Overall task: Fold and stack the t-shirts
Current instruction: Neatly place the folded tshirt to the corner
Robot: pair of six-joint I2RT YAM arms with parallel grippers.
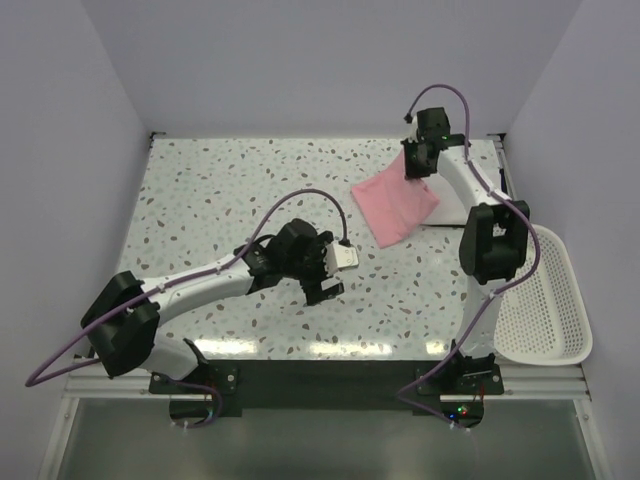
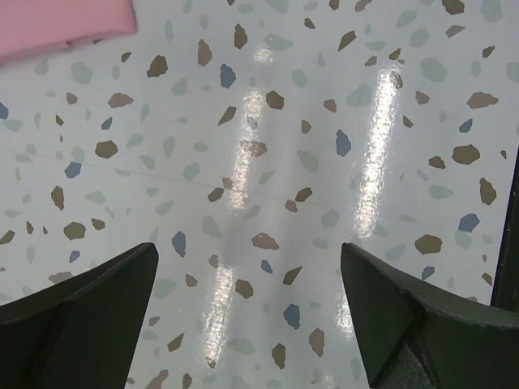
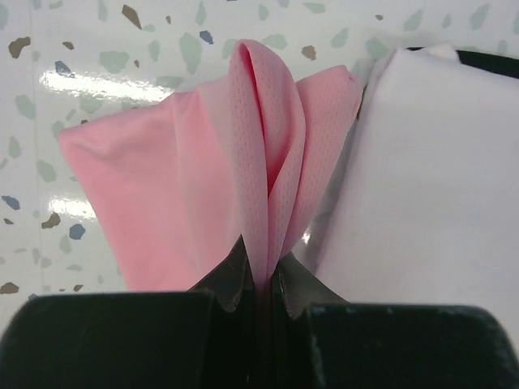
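Pink mesh-knit cloth, thin & floppy: that's the pink tee (image 3: 162, 178). My right hand (image 3: 261, 279) is pinched shut on a bunched ridge of it, several layers squeezed betw. the fingers. From above, the tee is a rough folded rectangle lying skewed at the far right of the bench (image 1: 220, 190), with its far corner drawn up to where I hold it. Just beside it lies the white tee (image 3: 422, 178), folded flat. I can't tell if the pink overlaps it or only butts against its edge. Nearer me, at the right edge, sits the basket (image 1: 545, 300), apart from both tees.

As for my left hand (image 2: 247, 275), it's spread open w/ nothing in it, hovering over bare bench nr the middle. Only a corner of pink shows at the top left of its view.

Handling, my guess: v. light, no stiffness, so it'll sag and open up from any single pinch point. The weave looks smooth, so layers may slide on each other. The bench is glossy, so it should drag easily. A better hold would be both corners of one folded edge, catching all layers, not the middle of a ridge as now. A one-point lift risks the fold opening, or nudging the white one out of square.
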